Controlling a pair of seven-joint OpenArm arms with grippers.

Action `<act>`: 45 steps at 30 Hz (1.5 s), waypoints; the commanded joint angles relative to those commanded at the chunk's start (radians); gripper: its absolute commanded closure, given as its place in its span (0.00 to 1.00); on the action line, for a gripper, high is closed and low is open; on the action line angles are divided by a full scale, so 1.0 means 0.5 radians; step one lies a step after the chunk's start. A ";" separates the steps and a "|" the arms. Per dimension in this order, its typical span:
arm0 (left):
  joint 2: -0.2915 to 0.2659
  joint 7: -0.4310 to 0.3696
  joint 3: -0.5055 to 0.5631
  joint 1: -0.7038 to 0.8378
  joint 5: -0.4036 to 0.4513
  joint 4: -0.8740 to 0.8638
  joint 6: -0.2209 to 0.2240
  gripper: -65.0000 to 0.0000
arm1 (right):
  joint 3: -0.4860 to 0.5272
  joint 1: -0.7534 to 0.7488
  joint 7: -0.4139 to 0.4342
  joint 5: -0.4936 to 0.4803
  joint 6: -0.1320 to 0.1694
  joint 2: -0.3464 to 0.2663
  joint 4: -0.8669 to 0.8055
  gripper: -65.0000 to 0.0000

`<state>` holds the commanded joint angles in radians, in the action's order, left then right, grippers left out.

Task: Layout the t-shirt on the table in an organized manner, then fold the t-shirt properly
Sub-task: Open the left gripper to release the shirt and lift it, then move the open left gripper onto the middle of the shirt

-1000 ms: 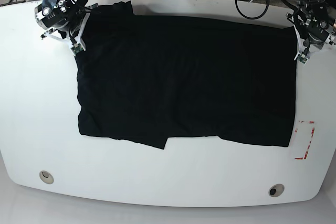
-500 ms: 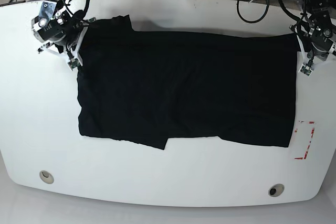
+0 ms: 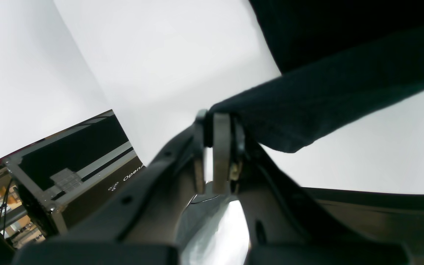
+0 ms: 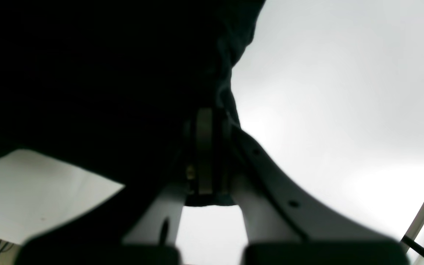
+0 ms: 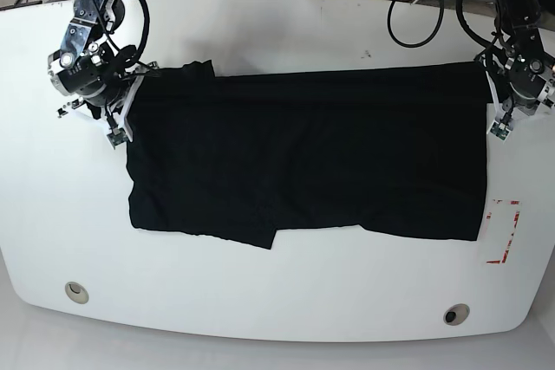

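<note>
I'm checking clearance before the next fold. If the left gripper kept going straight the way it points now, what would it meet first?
The left gripper is shut on the t-shirt edge and points down at the table, so it would probably meet the white tabletop first. How far above it the gripper is remains unclear.

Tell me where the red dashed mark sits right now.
In the base view, the red dashed mark sits at the table's right edge, just beyond the t-shirt's lower right corner.

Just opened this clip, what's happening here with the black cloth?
A two-armed robot is folding a black t-shirt on the white table. The left hand and the right hand each pinch a far corner of the shirt. The far edge is lifted off the table between them, while the near edge lies flat.
</note>
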<state>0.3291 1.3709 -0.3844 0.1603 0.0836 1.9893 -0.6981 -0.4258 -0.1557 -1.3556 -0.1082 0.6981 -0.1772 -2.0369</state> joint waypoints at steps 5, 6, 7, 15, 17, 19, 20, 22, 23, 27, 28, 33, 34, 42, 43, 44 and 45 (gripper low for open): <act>0.049 0.000 -0.003 -0.012 0.000 0.000 0.000 0.99 | -0.003 -0.028 0.000 0.000 0.000 0.000 -0.003 1.00; 0.055 0.000 -0.003 -0.018 -0.003 0.000 0.000 0.99 | -0.003 0.000 0.000 0.000 0.000 0.000 -0.006 1.00; 0.055 0.000 0.003 -0.040 -0.003 0.003 0.000 0.99 | -0.003 0.040 0.000 0.000 0.000 0.000 -0.006 1.00; 0.052 0.003 0.015 -0.448 0.000 0.003 0.000 0.99 | -0.046 0.494 0.003 0.003 0.000 -0.086 0.003 1.00; 0.049 0.006 0.064 -0.623 0.000 0.003 0.000 0.99 | -0.046 0.663 0.003 0.003 0.000 -0.092 0.009 1.00; 0.046 0.006 0.110 -0.746 0.000 0.003 0.000 0.99 | -0.046 0.770 0.003 0.009 0.000 -0.092 0.009 1.00; 0.043 0.006 0.132 -0.853 0.000 0.003 0.000 0.99 | -0.046 0.844 0.003 0.003 0.000 -0.107 0.009 1.00; 0.040 0.006 0.153 -0.994 0.000 0.000 0.000 0.99 | -0.043 0.948 0.003 0.000 0.000 -0.135 0.012 0.99; 0.037 0.006 0.169 -1.086 0.000 0.000 0.000 0.99 | -0.043 1.007 0.003 0.000 0.000 -0.144 0.018 0.99; 0.000 0.051 0.285 -1.372 0.003 -0.043 0.000 0.99 | -0.040 1.157 0.003 0.003 0.000 -0.166 0.052 0.99; 0.000 0.051 0.301 -1.412 0.003 -0.043 0.000 0.99 | -0.040 1.172 0.000 0.006 0.000 -0.172 0.049 0.99; -0.025 0.051 0.338 -1.455 -0.012 -0.043 0.000 0.97 | -0.040 1.160 0.000 0.000 0.000 -0.199 0.049 0.99; -0.037 0.051 0.350 -1.445 -0.012 -0.046 0.000 0.96 | -0.040 1.151 0.000 0.000 0.000 -0.199 0.049 0.99; -0.359 0.051 0.457 -1.105 -0.018 -0.037 0.000 0.62 | -0.043 0.979 0.009 0.000 0.000 -0.184 0.046 0.99; -0.420 0.051 0.473 -1.074 -0.018 -0.037 0.000 0.60 | -0.043 0.964 0.009 0.000 0.000 -0.181 0.046 0.99; -0.476 0.051 0.503 -1.043 -0.018 -0.037 0.000 0.58 | -0.043 0.951 0.012 0.000 0.000 -0.175 0.046 0.99; -0.516 0.051 0.537 -1.016 -0.018 -0.037 0.000 0.57 | -0.043 0.939 0.012 0.000 0.000 -0.160 0.046 0.99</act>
<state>0.0713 1.3963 -0.1158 -0.3475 0.0744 1.9709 -0.6981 -0.4473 0.3138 -1.3495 -0.1082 0.6981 -0.2570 -2.0138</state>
